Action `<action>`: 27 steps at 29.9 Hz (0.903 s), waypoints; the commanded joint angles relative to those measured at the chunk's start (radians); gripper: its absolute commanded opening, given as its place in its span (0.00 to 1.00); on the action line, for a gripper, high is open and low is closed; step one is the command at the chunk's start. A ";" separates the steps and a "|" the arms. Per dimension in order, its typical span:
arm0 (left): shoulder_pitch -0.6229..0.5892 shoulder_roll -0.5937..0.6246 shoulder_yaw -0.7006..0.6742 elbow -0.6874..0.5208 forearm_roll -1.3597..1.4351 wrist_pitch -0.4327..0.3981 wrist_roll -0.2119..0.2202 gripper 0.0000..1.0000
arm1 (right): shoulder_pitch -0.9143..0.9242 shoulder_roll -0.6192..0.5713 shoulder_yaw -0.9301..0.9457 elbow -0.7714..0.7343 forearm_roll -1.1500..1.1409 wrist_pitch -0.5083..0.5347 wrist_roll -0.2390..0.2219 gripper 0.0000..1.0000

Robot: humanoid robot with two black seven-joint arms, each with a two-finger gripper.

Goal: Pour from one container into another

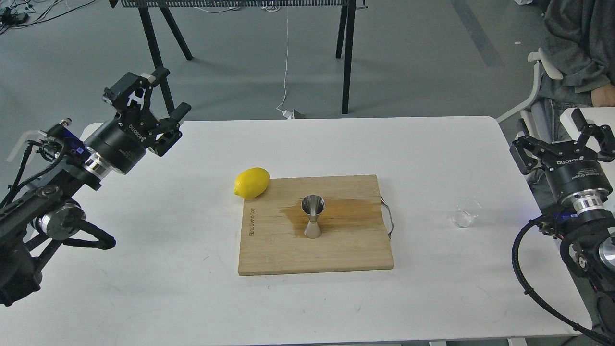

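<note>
The small clear glass cup (466,213) stands alone on the white table, right of the board. The steel hourglass jigger (313,216) stands upright in the middle of the wooden cutting board (288,250), on a dark wet stain. My left gripper (146,98) is raised at the table's far left corner, open and holding nothing. My right gripper (564,137) is open beyond the table's right edge, behind and to the right of the cup, with nothing between its fingers.
A yellow lemon (252,183) touches the board's far left corner. A metal handle (388,218) sticks out of the board's right side. The white table (192,298) stands on grey floor. A seated person (576,48) is at the far right.
</note>
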 commanded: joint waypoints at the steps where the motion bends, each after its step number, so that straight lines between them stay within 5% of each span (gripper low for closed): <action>1: -0.006 -0.001 0.001 0.001 -0.087 -0.026 0.000 0.88 | -0.078 -0.001 0.003 0.053 0.025 0.000 0.001 0.98; 11: -0.013 -0.028 0.000 0.001 -0.113 -0.026 0.000 0.88 | -0.256 -0.001 0.015 0.183 0.024 -0.008 0.001 0.98; 27: -0.011 -0.030 0.003 0.001 -0.112 -0.026 0.000 0.88 | -0.224 0.057 -0.008 0.104 0.009 -0.265 0.005 0.98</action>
